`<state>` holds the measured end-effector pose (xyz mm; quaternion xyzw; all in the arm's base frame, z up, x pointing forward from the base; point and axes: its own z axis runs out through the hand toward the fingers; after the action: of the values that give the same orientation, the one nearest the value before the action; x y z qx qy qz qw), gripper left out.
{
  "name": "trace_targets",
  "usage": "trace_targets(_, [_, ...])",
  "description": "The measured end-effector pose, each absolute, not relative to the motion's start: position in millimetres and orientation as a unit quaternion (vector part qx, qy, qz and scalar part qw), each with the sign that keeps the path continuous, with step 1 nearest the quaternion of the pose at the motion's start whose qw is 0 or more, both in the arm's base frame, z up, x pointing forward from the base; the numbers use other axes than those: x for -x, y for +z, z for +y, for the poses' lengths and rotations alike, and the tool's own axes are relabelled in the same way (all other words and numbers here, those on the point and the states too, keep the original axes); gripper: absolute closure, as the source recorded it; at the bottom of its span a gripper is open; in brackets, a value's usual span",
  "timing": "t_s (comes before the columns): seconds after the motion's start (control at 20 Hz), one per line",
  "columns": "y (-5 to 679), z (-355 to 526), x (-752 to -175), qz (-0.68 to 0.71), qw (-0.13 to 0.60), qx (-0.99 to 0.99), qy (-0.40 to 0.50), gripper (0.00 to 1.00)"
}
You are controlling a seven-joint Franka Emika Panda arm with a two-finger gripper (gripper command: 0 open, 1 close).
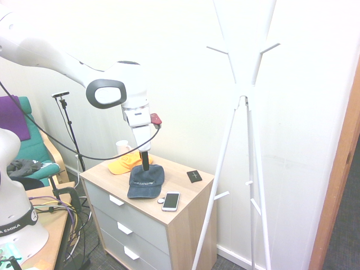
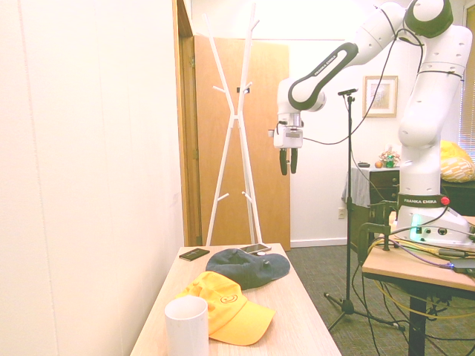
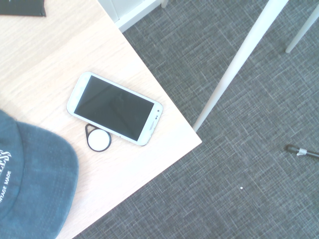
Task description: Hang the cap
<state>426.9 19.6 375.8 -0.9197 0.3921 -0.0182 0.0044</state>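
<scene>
Two caps [image 2: 248, 267] [image 2: 230, 308], one phone [image 1: 171, 201], one mug [image 2: 186, 328], one coat stand [image 1: 243, 95], one dresser [image 1: 185, 216]

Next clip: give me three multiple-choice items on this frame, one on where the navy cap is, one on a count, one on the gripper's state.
1. Where is the navy cap?
A. On the coat stand
B. On the dresser
C. On the floor

2. How many caps are in view?
A. One
B. Two
C. Three

3. The gripper is:
A. Holding the navy cap
B. Holding the phone
C. Empty, above the dresser

Answers: 1 B, it lies flat beside the phone. 2 B, navy cap plus yellow cap. 3 C, the second exterior view shows it hanging clear above the caps with nothing between the fingers.
</scene>
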Motion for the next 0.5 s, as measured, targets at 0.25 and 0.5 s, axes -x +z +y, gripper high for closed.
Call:
trace_targets(0.25, [371, 29, -428, 0.389, 0.002, 0.921, -0.016, 0.0])
trace_targets(0.5, [346, 94, -432, 0.361, -0.004, 0.932, -0.022, 0.0])
